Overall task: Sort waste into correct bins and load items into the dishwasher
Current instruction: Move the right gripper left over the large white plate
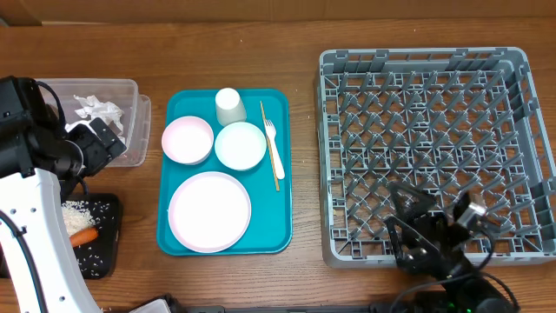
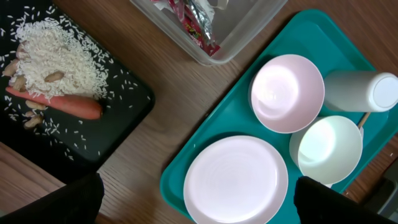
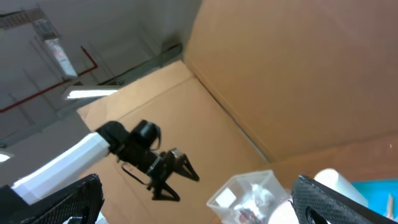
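Observation:
My left gripper (image 1: 97, 139) is open and empty, above the table between the clear tub (image 1: 122, 96) and the black tray (image 1: 102, 248). In the left wrist view the large plate (image 2: 236, 180) shows between the fingertips. The tub holds white napkins (image 1: 97, 109) and a red wrapper (image 2: 194, 25). The black tray (image 2: 124, 118) holds rice (image 2: 56, 56) and a carrot piece (image 2: 62, 106). A pink bowl (image 1: 187, 139), a white bowl (image 1: 241, 145), a cup (image 1: 229, 106), a fork (image 1: 270, 130) and a stick (image 1: 273, 161) lie on the teal tray (image 1: 287, 217). My right gripper (image 1: 417, 233) is open and empty at the grey dish rack's (image 1: 434, 69) front edge.
The right wrist view looks up and across the table: its gripper (image 3: 199, 211) frames the clear tub (image 3: 249, 196), the left arm (image 3: 149, 162) and a cardboard wall (image 3: 298, 74). Bare wood shows between the teal tray and the rack.

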Tool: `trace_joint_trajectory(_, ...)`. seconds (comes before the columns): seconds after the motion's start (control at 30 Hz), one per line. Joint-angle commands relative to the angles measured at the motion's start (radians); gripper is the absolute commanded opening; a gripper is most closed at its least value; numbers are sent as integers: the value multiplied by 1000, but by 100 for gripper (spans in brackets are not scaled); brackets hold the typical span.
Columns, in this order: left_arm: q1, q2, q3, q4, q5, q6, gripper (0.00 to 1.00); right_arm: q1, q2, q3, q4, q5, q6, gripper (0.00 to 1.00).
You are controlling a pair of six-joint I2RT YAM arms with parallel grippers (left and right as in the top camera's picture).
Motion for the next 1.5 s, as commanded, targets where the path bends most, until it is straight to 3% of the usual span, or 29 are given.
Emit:
trace_joint_trajectory(0.0, 2, -9, -4, 0, -14, 8, 100, -2, 55, 169, -71, 28, -116, 100)
trace_joint_trajectory(0.17, 2, -9, -4, 0, -14, 8, 100, -2, 268, 412, -270, 29, -352, 100)
trace_joint_trajectory(0.37, 2, -9, -4, 0, -14, 8, 100, 14, 578, 665, -489, -64, -537, 100)
trace_joint_trajectory(0.6, 2, -9, -4, 0, -14, 8, 100, 212, 901, 897, -768, 39, -697, 100)
trace_joint_trajectory(0.77, 2, -9, -4, 0, -14, 8, 100, 455, 1052, 946, -888, 391, -698, 100)
trace_joint_trajectory(0.9, 2, -9, -4, 0, -14, 8, 100, 553, 1107, 946, -888, 507, -683, 100)
trace_joint_trajectory(1.07, 2, -9, -4, 8, -10, -5, 100, 599, 1175, 946, -888, 496, -620, 100)
trace_joint_trajectory(1.23, 2, -9, -4, 81, -2, -24, 100, 599, 1179, 945, -887, 235, -533, 100)
trace_joint_trajectory(1.37, 6, -9, -4, 92, -29, -27, 100, 619, 1192, 945, -838, 209, -529, 100)
trace_joint_trajectory(1.47, 92, -9, -4, 43, -102, -125, 100, 662, 1222, 945, -803, 210, -552, 100)
